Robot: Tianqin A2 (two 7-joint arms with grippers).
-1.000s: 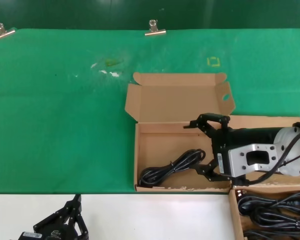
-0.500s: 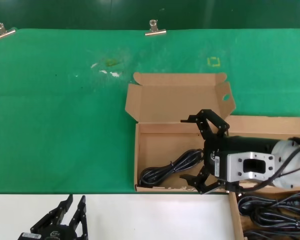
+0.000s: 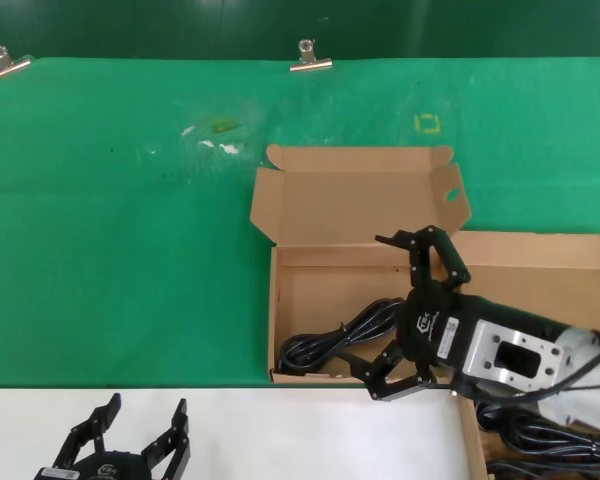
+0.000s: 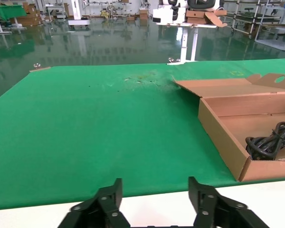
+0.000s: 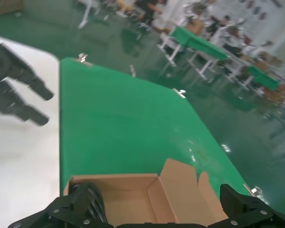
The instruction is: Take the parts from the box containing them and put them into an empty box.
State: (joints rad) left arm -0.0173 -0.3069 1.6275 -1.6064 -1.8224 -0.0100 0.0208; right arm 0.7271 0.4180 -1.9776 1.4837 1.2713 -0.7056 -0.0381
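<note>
The box with the round-holed lid flap point(image 3: 360, 200) lies open in the middle, with one black cable bundle point(image 3: 330, 343) on its floor. My right gripper point(image 3: 378, 312) hangs open and empty over that box, just right of the bundle. In the right wrist view the gripper point(image 5: 156, 209) spans the box point(image 5: 133, 199), with the cable point(image 5: 92, 199) by one finger. The plain-lidded box point(image 3: 550, 252) sits at the right, with several cables point(image 3: 550, 430) in it, partly hidden by my arm. My left gripper point(image 3: 140, 445) is open and parked on the white strip at the near left; its own view shows it point(image 4: 154, 190) empty.
A green cloth point(image 3: 120, 220) covers the table, held by metal clips point(image 3: 309, 57) at the far edge. A white strip point(image 3: 280, 430) runs along the near edge. The left wrist view shows the holed box's side wall point(image 4: 223, 137) and the cable point(image 4: 270, 142).
My right gripper has turned and dropped toward the near edge, still open and empty. My left gripper's fingers have spread from nearly closed to wide. The cable in the holed box has not moved.
</note>
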